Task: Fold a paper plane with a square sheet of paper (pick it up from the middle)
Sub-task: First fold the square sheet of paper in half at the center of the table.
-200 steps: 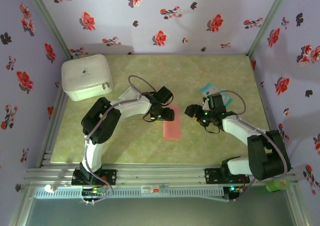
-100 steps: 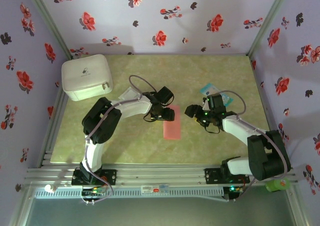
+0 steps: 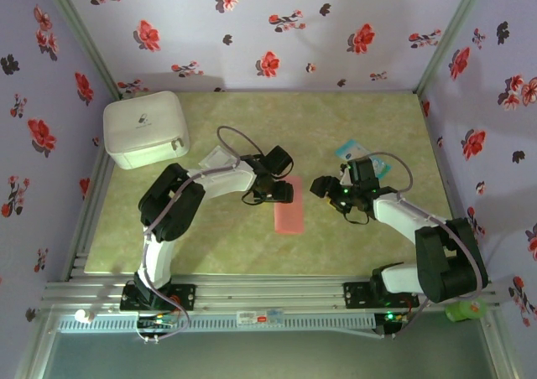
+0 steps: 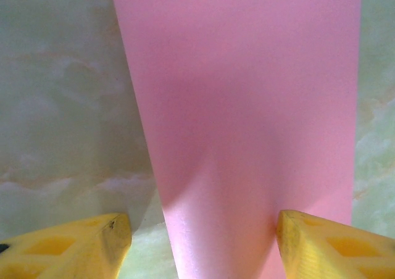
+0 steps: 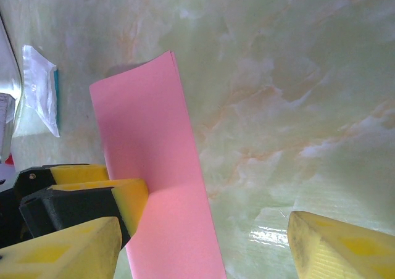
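The salmon-pink sheet of paper (image 3: pixel 288 214) lies flat on the table as a long narrow strip. My left gripper (image 3: pixel 282 193) is down over its far end, open. In the left wrist view the paper (image 4: pixel 247 106) runs up the middle between my yellow fingertips (image 4: pixel 80 248), with the right one at the paper's edge and the left one over bare table. My right gripper (image 3: pixel 322 186) hovers open just right of the strip. In the right wrist view the paper (image 5: pixel 148 137) lies to the left and the gripper (image 5: pixel 203 254) has nothing between its fingers.
A white box (image 3: pixel 144 129) stands at the back left corner. A pale translucent packet (image 3: pixel 216 157) lies beside the left arm. A teal-and-white packet (image 3: pixel 352 151) lies behind the right gripper, and the pale packet appears again in the right wrist view. Flowered walls enclose the marbled table (image 3: pixel 235 245).
The left gripper has stayed still over the paper. The right arm and the paper have not moved.
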`<move>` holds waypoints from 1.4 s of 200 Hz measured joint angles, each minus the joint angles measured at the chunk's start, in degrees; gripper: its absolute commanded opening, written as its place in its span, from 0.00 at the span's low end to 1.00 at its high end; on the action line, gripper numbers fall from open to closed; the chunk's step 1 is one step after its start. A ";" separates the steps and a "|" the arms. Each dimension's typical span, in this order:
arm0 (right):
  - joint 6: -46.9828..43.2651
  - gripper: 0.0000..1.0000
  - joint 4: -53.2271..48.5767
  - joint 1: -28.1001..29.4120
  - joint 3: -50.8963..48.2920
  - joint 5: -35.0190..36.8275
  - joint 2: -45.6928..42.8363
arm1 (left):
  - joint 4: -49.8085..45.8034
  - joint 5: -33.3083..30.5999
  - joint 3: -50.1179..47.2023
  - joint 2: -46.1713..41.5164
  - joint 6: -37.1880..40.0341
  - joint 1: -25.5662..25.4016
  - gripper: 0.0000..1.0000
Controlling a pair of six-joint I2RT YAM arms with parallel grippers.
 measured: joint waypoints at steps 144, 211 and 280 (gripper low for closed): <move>0.00 0.72 -0.02 0.00 0.00 0.00 0.00 | -1.44 -0.85 1.18 0.76 1.53 -0.26 0.67; 0.00 0.72 0.00 0.00 0.00 -0.07 0.00 | -2.05 -1.14 1.70 1.09 1.51 -0.35 0.67; 0.00 0.69 0.02 0.33 -0.02 -0.96 0.55 | -2.08 -1.20 1.75 1.14 1.51 -0.37 0.67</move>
